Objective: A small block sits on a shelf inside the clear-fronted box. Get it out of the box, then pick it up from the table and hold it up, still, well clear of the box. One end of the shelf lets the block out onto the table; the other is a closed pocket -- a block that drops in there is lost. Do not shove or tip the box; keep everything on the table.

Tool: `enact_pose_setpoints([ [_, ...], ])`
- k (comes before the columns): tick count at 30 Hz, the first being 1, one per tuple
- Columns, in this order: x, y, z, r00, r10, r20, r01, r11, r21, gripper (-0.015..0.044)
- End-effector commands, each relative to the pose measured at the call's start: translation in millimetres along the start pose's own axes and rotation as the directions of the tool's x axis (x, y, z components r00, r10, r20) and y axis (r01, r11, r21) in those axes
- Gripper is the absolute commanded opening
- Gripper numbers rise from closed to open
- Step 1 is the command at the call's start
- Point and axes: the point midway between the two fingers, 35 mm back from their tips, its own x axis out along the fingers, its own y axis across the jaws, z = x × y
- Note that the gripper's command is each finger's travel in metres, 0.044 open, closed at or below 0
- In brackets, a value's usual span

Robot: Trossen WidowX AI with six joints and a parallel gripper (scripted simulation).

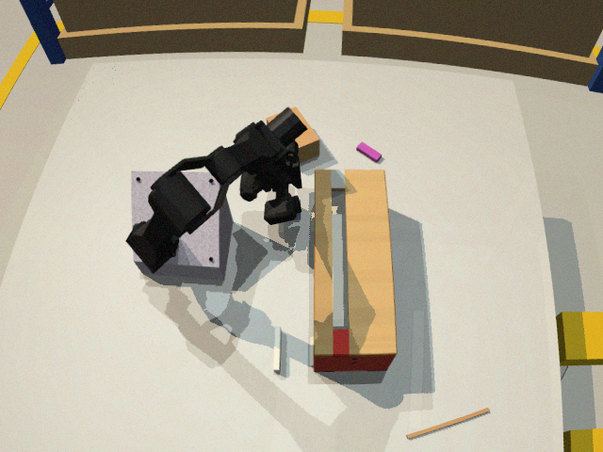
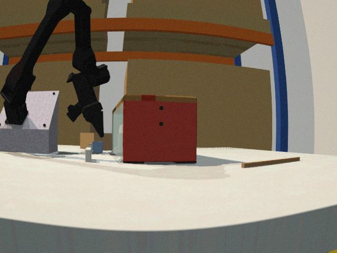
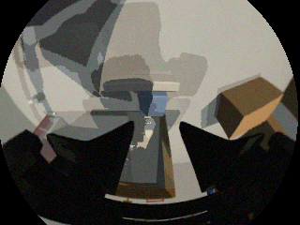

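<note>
1. The blue block (image 2: 97,147) (image 3: 154,103) sat on the worktop (image 2: 168,196) (image 1: 452,146) outside the box (image 2: 159,130) (image 1: 366,263); pickup seemed in hand.
2. The tool (image 2: 102,136) (image 3: 157,124) hung above, fairly wide, empty.
3. Next: descend straight, straddle, close.

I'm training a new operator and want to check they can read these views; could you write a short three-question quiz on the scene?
1. True or false: the blue block is outside the box.
2. Which is nearer the magenta piece: (a) the thin wooden stick or (b) the tan block?
3. Fill in: the claw is ____, with nothing held.

Key: 1 true; 2 b; 3 open.
</note>
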Motion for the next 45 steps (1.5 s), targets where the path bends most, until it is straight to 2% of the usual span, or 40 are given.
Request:
enact_pose_setpoints([
  [1, 6.8, 1.9, 4.1, 1.000, 0.008, 0.002, -0.008, 1.000, -0.008, 0.0285],
  [22, 34.1, 5.5, 17.2, 1.000, 0.012, 0.001, -0.012, 1.000, -0.008, 0.0285],
  [29, 34.1, 5.5, 17.2, 1.000, 0.012, 0.001, -0.012, 1.000, -0.008, 0.0101],
  [32, 34.1, 5.5, 17.2, 1.000, 0.012, 0.001, -0.012, 1.000, -0.008, 0.0081],
  [35, 28.0, 4.6, 13.6, 1.000, 0.010, 0.002, -0.010, 1.000, -0.008, 0.0002],
  [45, -19.8, 3.2, -7.5, 1.000, 0.006, 0.003, -0.006, 1.000, -0.004, 0.0000],
])
